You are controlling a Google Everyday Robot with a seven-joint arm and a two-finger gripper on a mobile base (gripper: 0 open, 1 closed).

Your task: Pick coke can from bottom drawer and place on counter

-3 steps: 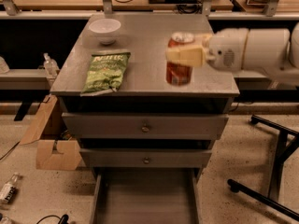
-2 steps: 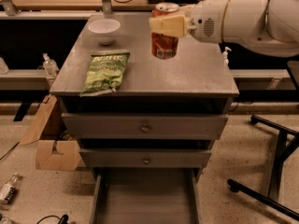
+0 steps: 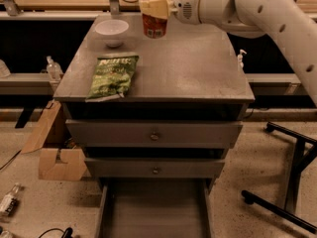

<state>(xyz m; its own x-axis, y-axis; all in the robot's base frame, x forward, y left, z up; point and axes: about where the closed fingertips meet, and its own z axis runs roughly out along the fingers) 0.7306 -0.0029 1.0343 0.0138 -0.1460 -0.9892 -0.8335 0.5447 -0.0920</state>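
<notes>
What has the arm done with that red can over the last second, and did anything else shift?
The claw, still shut on the can, carried it from over the middle of the counter toward the back edge, ending close to the bowl. Nothing was let go. The bowl, the crisp bag and the open bottom drawer stayed where they were.

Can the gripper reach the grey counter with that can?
Likely yes: the gripper holds the red soda can over the back of the flat grey counter, and the spot beneath looks bare.
</notes>
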